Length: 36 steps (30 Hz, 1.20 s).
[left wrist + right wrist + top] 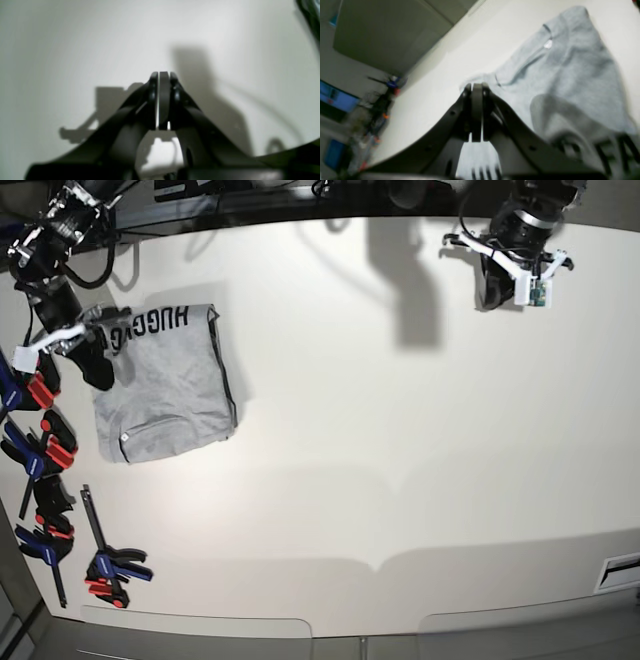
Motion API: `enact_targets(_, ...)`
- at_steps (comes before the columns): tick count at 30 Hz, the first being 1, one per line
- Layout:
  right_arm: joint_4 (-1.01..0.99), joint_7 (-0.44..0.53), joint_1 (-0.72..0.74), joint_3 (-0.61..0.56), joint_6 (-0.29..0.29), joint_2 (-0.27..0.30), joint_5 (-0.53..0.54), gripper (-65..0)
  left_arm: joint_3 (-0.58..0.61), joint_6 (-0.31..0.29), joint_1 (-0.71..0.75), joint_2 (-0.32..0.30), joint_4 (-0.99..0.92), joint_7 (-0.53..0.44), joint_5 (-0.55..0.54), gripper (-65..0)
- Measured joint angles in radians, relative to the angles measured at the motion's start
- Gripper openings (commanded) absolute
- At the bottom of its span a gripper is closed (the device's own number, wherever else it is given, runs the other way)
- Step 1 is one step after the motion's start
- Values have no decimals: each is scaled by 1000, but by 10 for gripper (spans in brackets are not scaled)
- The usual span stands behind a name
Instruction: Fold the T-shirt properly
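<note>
My right gripper [477,86] hides part of the T-shirt [570,75]; its black lettering is blurred and cut by the right wrist frame's lower edge.

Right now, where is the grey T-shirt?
In the base view the T-shirt lies folded at the table's left end, beside the right gripper and the clamps.

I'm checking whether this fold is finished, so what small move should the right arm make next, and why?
Probably lift the right end effector up and away from the T-shirt. It is shut and seems to grip no cloth, while the shirt already lies as a compact folded rectangle near the table edge. The left end effector is shut over bare table, far from it.
</note>
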Motion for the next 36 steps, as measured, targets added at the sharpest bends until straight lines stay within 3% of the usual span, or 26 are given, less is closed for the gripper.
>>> enact_targets(9, 296, -72, -234, 66, 2, 2, 14, -650, 0, 0, 74, -3, 0, 13, 5, -650)
enact_targets(15, 311, -185, -367, 67, 2, 1, 17, -650, 0, 0, 168, -3, 0, 10, 11, -650)
enact_targets(19, 311, -205, -449, 67, 2, -1, 19, -650, -2, -2, 213, -3, 0, 5, 117, -650)
enact_targets(24, 311, -206, -531, 64, 2, -14, 18, -650, -126, -5, 230, -6, 0, -15, 122, -650)
enact_targets(27, 311, -205, -545, 58, 2, -31, 16, -650, -228, -21, 233, -48, -18, -20, 20, -650)
enact_targets(36, 183, -203, -562, 5, 1, -54, 5, -650, -388, -224, 261, -126, -401, 16, -299, -650)
